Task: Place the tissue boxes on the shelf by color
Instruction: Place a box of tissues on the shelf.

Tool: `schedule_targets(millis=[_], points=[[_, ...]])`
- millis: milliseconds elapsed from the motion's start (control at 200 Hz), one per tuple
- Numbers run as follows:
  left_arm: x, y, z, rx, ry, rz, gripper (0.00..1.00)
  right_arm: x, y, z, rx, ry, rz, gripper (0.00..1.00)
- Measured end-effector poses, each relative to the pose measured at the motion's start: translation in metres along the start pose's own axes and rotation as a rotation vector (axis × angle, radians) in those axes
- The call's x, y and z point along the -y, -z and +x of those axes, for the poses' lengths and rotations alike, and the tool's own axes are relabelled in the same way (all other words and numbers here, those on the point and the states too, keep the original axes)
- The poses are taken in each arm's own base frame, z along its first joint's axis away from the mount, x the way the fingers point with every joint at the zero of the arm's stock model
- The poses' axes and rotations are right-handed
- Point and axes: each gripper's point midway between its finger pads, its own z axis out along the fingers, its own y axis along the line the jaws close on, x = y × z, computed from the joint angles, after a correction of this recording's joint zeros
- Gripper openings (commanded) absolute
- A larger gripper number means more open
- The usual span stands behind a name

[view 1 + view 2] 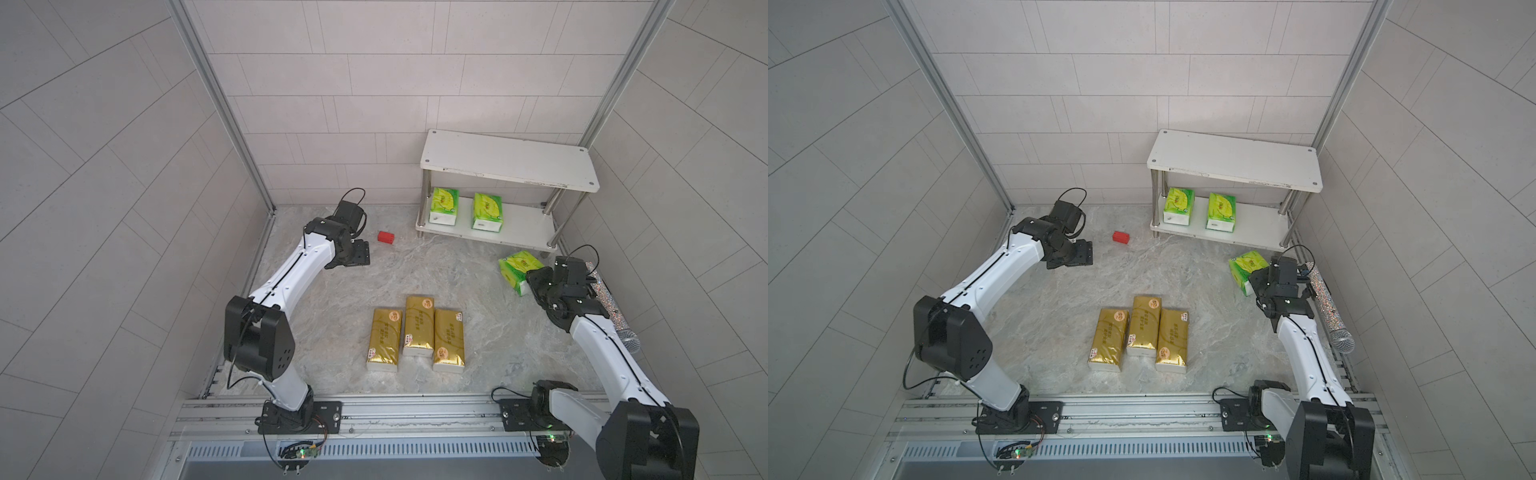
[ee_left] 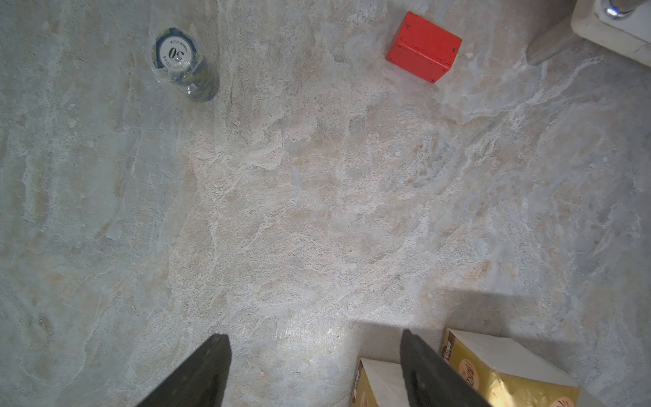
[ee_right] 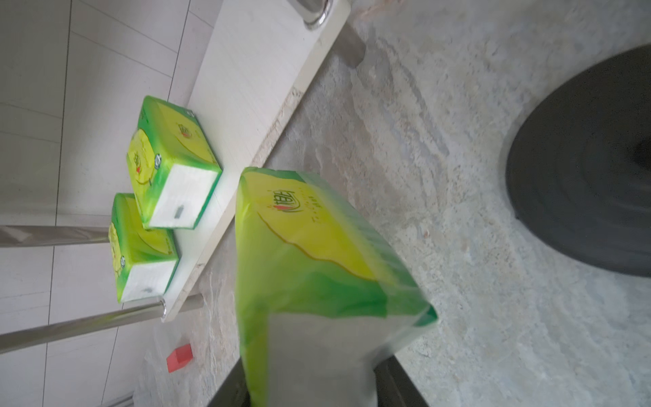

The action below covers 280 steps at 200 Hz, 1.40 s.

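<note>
Wrist view alone shows chips; left hand open, right hand gripping green pack.

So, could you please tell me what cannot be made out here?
- Right tool: hold on the held green pack covered by its wrist in both top views, cropped by the right wrist view's edge.
- Gold packs: print too small in both top views.
- Lower board: rear lies under the upper board in both top views.

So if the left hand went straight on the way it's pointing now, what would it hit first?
Most likely the bare table, between the red block and the chip stack and short of both. The left hand is open and empty. Depth is hard to judge here.
</note>
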Motion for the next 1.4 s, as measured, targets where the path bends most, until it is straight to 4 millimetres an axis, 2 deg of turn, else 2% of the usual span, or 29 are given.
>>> schedule_targets(millis=[235, 365, 826, 1041, 1401], points=[[0.002, 0.000, 0.002, -0.008, 0.005, 0.014, 0.83, -0.033, -0.004, -0.027, 0.038, 0.025, -0.035, 0.45], [0.002, 0.001, 0.002, -0.004, 0.005, 0.017, 0.84, -0.043, -0.013, -0.042, 0.063, 0.030, -0.036, 0.45], [-0.001, -0.003, 0.011, -0.022, 0.003, 0.007, 0.84, -0.053, -0.077, -0.079, 0.123, 0.003, -0.007, 0.45], [-0.005, 0.002, 0.013, -0.009, 0.004, 0.002, 0.84, -0.067, -0.095, -0.097, 0.166, -0.011, -0.024, 0.46], [-0.008, -0.002, 0.019, -0.023, 0.003, -0.008, 0.84, -0.059, -0.113, -0.110, 0.258, -0.156, -0.015, 0.47]])
